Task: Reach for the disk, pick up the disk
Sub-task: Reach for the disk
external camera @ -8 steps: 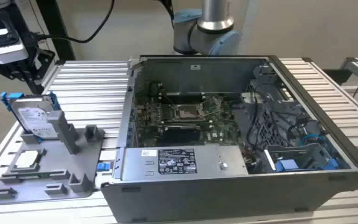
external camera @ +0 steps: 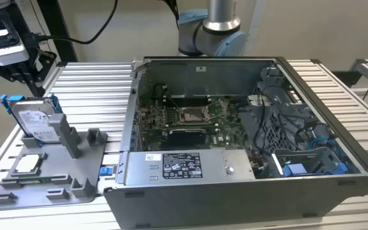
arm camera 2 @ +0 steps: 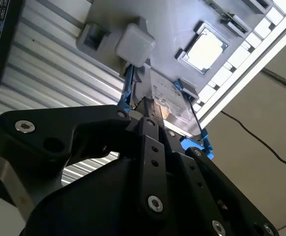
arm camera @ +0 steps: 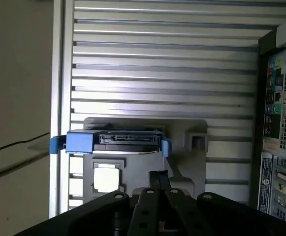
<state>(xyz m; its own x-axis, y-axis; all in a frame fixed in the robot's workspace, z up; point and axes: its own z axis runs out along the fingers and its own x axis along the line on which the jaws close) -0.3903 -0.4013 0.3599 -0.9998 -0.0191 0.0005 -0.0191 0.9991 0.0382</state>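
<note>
Pincer [arm camera: 158,174] is hovering close over the disk [arm camera: 114,141], fingers drawn narrow and gripping nothing. Disk is standing on edge in the grey fixture [arm camera: 177,130] on the desk [arm camera: 157,73].
</note>
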